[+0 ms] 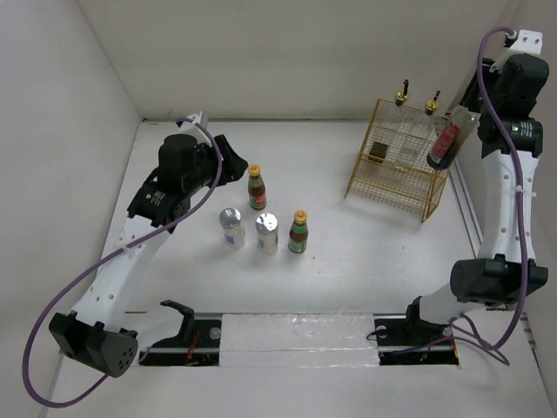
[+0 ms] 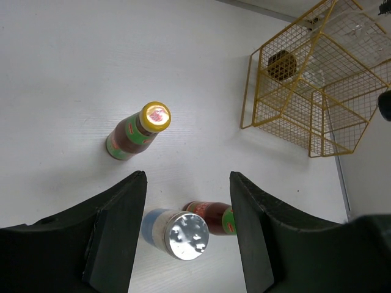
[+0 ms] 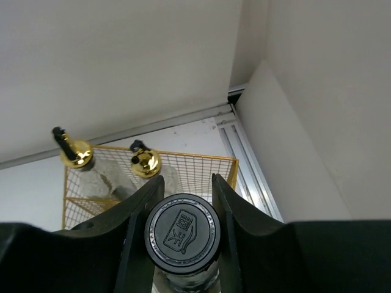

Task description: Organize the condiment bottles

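My right gripper is shut on a black-capped jar with a red label, held in the air just right of the yellow wire basket. Its cap sits between the jaws of that gripper. Two clear glass bottles with gold pourers stand in the basket; they also show in the right wrist view. My left gripper is open and empty above the table. Below it are a silver-topped shaker and two yellow-capped sauce bottles. The shakers and sauce bottles stand upright mid-table.
The yellow wire basket stands at the back right, close to the right wall; a dark brown item sits in its left compartment. A rail with the arm bases runs along the near edge. White walls close in the left, back and right.
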{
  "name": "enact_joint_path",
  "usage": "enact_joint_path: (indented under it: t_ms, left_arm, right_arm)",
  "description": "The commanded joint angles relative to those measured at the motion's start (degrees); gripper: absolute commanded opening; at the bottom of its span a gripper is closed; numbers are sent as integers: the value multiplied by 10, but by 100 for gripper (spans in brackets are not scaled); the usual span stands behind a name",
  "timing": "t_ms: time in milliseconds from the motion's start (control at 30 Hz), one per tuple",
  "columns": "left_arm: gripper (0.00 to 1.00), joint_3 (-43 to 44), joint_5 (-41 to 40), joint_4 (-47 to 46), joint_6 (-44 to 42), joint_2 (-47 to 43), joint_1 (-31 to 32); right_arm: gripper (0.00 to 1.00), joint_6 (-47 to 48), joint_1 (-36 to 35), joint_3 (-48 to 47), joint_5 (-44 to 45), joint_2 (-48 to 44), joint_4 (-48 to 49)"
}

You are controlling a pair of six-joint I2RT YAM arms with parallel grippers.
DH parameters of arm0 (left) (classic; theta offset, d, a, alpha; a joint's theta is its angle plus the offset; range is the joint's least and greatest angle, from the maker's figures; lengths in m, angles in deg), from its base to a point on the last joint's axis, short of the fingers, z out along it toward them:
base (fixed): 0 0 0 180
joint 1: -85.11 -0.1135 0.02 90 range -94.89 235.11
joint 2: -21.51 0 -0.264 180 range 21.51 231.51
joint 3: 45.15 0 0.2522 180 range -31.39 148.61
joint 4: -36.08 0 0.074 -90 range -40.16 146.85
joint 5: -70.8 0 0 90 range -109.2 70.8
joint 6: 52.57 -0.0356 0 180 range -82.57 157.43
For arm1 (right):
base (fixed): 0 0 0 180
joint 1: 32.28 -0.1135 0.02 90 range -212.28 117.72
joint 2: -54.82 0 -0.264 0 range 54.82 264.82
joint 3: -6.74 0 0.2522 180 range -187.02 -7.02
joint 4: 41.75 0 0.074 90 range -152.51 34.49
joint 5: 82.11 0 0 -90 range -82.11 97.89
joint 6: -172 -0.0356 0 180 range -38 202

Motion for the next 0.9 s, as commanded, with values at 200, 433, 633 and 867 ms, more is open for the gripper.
enact_joint_path:
  t_ms: [200, 433, 633, 867]
  left_arm:
    - [52, 19, 5, -25, -15, -3, 1]
    - [52, 13, 25, -32, -9, 2, 1]
    - [52, 19, 10, -27, -9, 2, 1]
    - [52, 19, 10, -27, -9, 7, 1]
  right_arm:
    - [0, -25, 42, -135, -36, 47, 107]
    - [0, -39, 49, -207, -50, 120, 114]
    - [0, -39, 62, -221, -55, 151, 140]
    - [0, -33, 73, -228, -94, 171, 157]
